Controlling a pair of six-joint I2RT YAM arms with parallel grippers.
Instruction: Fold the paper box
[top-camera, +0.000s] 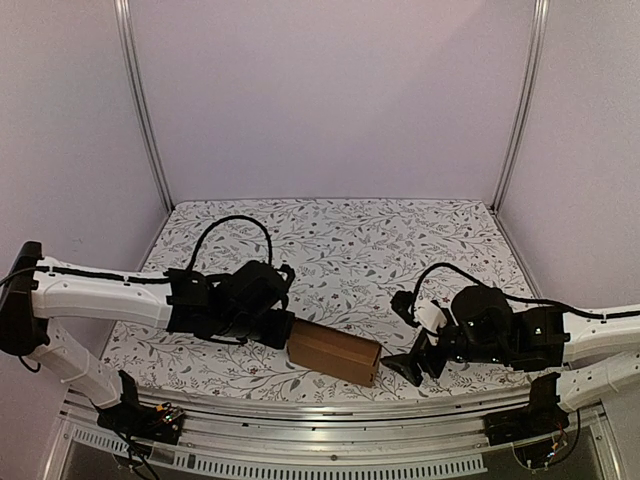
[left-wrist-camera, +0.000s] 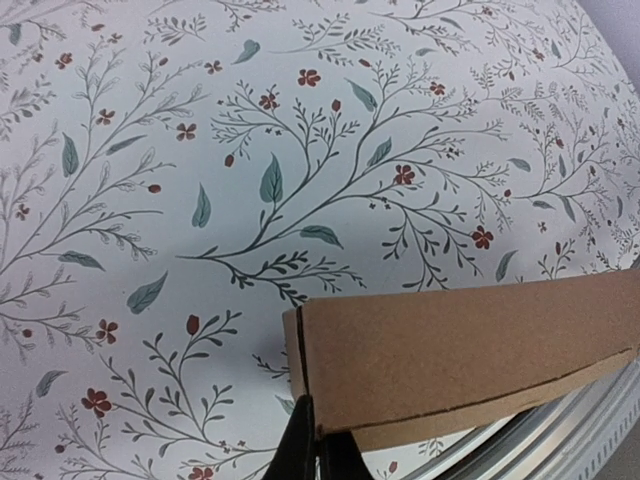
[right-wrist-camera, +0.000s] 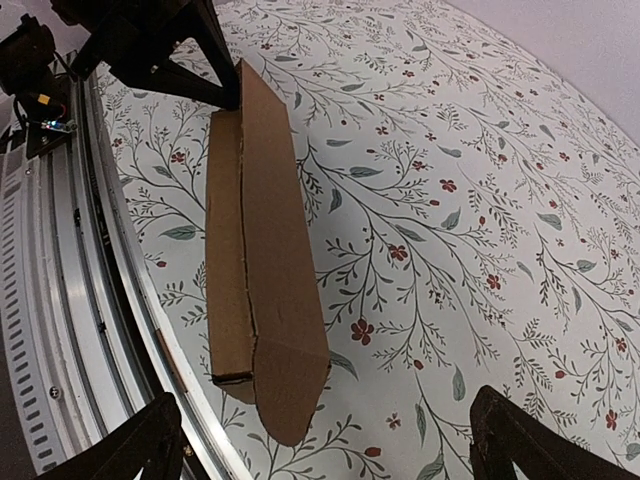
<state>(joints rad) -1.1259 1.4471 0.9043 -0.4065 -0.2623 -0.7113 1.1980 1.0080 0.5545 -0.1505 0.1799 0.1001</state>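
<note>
while the cardboard box (top-camera: 333, 351) lies along the near edge of the bench (top-camera: 400, 240), midway, my left gripper (top-camera: 285, 334) pinches its left end. my right gripper (top-camera: 402, 368) hangs open just beside the other end; i'd press the loose flap (right-wrist-camera: 290, 385) squarely inward, left pinch firm.

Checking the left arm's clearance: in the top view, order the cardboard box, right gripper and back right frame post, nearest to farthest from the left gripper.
1. cardboard box, held in the left gripper, at its right.
2. right gripper, open, just past the box's far end.
3. back right frame post, in the far right corner.
</note>
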